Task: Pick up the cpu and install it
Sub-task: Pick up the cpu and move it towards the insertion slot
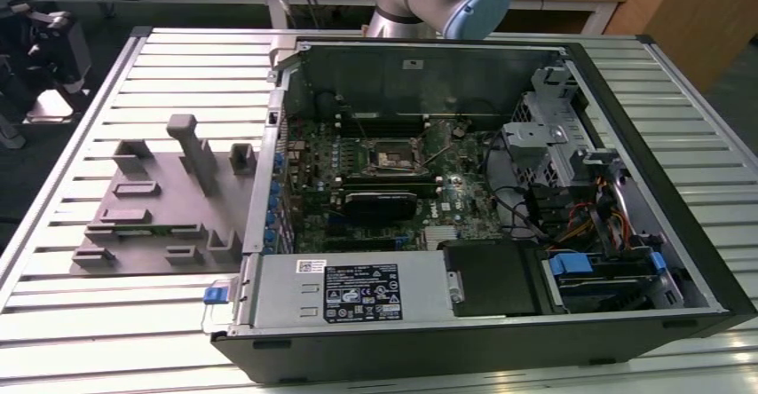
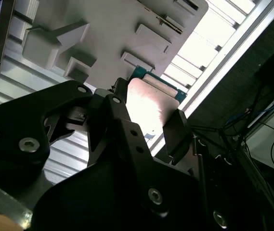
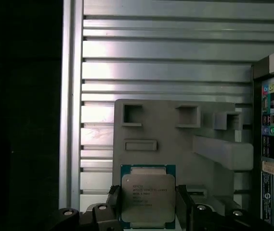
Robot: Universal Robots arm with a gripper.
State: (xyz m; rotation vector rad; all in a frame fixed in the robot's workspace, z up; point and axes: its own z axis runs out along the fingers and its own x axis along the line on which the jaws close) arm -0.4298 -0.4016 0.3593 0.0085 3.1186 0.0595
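Aluminium ribbed table [image 1: 106, 323] carries open computer case [image 1: 474, 354], laid flat so motherboard socket [image 1: 391, 157] faces up. Grey fixture tray [image 3: 175, 130] lies beside case, with pockets for parts. Gripper [image 3: 148, 199] hangs above tray, 2 fingers [image 3: 183, 204] clamped on opposite edges of cpu [image 3: 148, 192], so chip sits level, clear of tray.

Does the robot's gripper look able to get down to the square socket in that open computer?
Probably yes: the computer case lies with its open side up, nothing covers the socket, and the gripper holds the cpu.
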